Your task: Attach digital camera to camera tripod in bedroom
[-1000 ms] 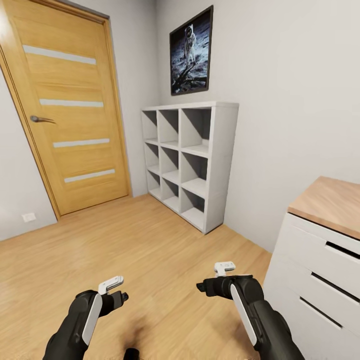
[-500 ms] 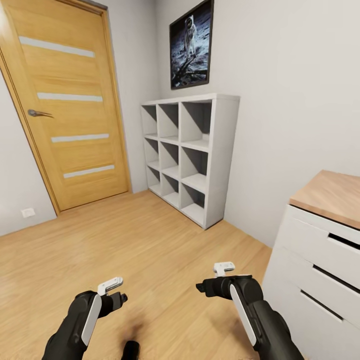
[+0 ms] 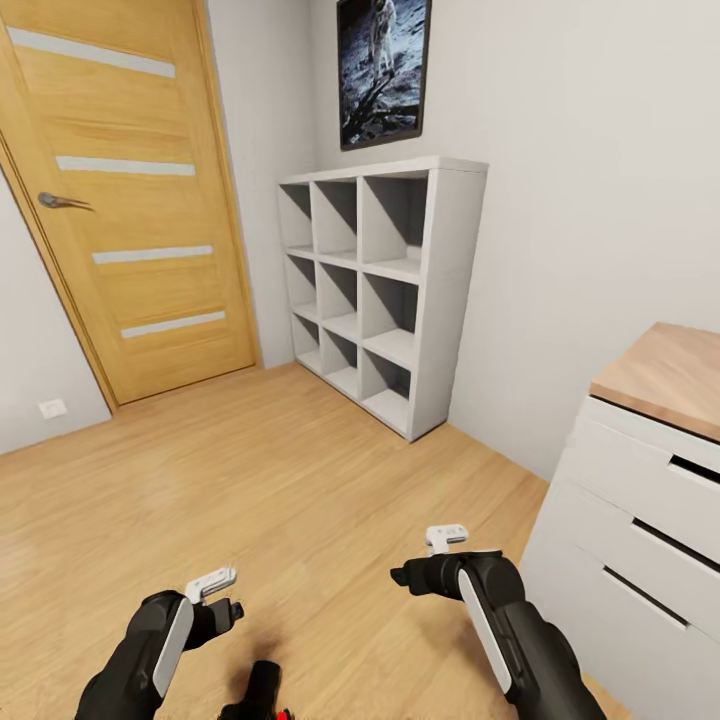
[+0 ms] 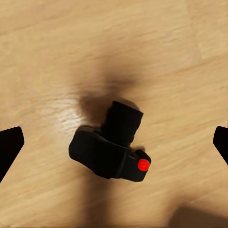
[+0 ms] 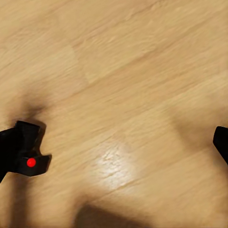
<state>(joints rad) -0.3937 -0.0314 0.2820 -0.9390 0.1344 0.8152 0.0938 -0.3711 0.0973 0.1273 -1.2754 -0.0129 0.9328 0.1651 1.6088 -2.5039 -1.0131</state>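
The digital camera (image 4: pixel 110 151) lies on the light wood floor, a small black body with a protruding lens and a red button. In the head view the digital camera (image 3: pixel 260 692) sits at the bottom edge between my arms. My left gripper (image 4: pixel 114 142) hovers straight above it, open, with its fingertips (image 4: pixel 9 148) far apart on either side. My right gripper (image 5: pixel 113 145) is open over bare floor, and the camera (image 5: pixel 29 153) sits by one fingertip. Both show in the head view, left gripper (image 3: pixel 226 598) and right gripper (image 3: pixel 412 568). The camera tripod is out of view.
An oak door (image 3: pixel 130 200) stands shut at the back left. A white cube shelf (image 3: pixel 385 290) stands against the far wall under a framed moon poster (image 3: pixel 382 70). A white dresser (image 3: pixel 640 540) with a wooden top stands close on my right. Wood floor (image 3: pixel 250 480) lies ahead.
The whole head view has shifted, with the door and shelf sliding upward. My left gripper has sunk lower toward the floor, and more of the camera shows at the bottom edge.
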